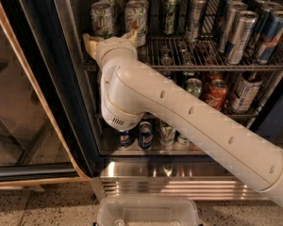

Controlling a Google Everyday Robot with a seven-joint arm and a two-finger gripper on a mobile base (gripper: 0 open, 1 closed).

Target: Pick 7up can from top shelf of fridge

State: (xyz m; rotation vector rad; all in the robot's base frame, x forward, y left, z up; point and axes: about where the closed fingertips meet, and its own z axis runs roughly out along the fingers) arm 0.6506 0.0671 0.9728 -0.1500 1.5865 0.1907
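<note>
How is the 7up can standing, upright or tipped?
Upright: the 7up can stands lid-up on the top shelf; the tool sits open just below it.

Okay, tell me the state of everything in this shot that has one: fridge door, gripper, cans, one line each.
Fridge: glass door swung open to the left.
Gripper: open, at the front edge of the top shelf, fingers spread in front of the 7up can.
7up can: upright at the front left of the top shelf, not gripped.
Orange-red patch can: upright, just right of the 7up can.
</note>
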